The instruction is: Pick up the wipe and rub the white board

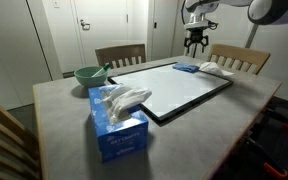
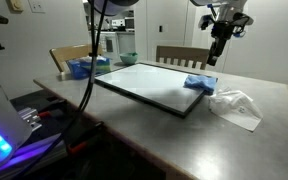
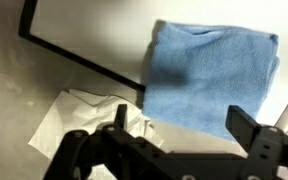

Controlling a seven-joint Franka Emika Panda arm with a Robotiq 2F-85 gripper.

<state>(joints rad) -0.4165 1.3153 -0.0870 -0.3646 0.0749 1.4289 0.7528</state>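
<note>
The wipe (image 1: pixel 217 69) (image 2: pixel 234 105) (image 3: pixel 82 122) is a crumpled white sheet lying on the table just off a corner of the white board (image 1: pixel 179 90) (image 2: pixel 144 82) (image 3: pixel 84 30). A folded blue cloth (image 1: pixel 187 68) (image 2: pixel 198 82) (image 3: pixel 214 70) rests on that corner of the board, beside the wipe. My gripper (image 1: pixel 195 47) (image 2: pixel 213 60) (image 3: pixel 177 118) hangs well above the cloth and wipe, fingers pointing down. Its jaws stand wide open with nothing between them. In the wrist view the wipe sits by the left finger and the cloth fills the space ahead.
A blue tissue box (image 1: pixel 117 120) (image 2: pixel 81 67) stands at the table's other end, with a green bowl (image 1: pixel 88 75) close by. Wooden chairs (image 1: pixel 119 54) (image 2: pixel 182 54) line the table's sides. A cable (image 2: pixel 92 60) hangs across an exterior view.
</note>
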